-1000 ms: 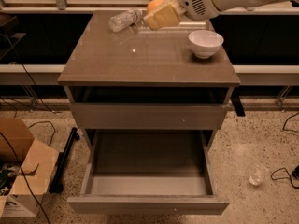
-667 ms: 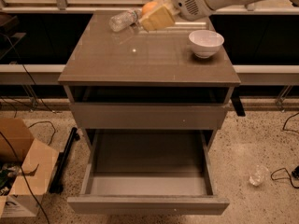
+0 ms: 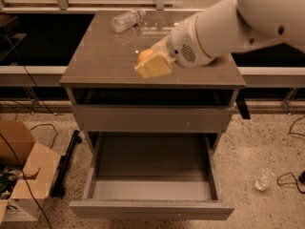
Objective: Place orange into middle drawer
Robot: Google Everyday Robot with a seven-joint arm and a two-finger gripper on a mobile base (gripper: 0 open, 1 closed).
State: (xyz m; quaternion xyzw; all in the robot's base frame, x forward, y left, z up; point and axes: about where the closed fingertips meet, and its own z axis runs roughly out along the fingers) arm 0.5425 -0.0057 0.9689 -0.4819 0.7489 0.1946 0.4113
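Note:
My gripper (image 3: 152, 64), with tan fingers, is shut on the orange (image 3: 144, 56), of which only the top left part shows. It holds the orange just above the front middle of the cabinet top (image 3: 100, 56). The middle drawer (image 3: 151, 162) is pulled wide open below, with a bare flat grey floor. The gripper is above and behind the drawer opening. The large white arm (image 3: 228, 25) comes in from the upper right.
A clear plastic bottle (image 3: 126, 20) lies at the back of the cabinet top. The upper drawer (image 3: 152, 117) is slightly open. Cardboard boxes (image 3: 19, 175) and cables sit on the floor at left. A clear object (image 3: 263, 180) lies on the floor at right.
The gripper has moved with the orange from the back of the cabinet top, near the bottle, forward to its front edge. The arm now hides the white bowl.

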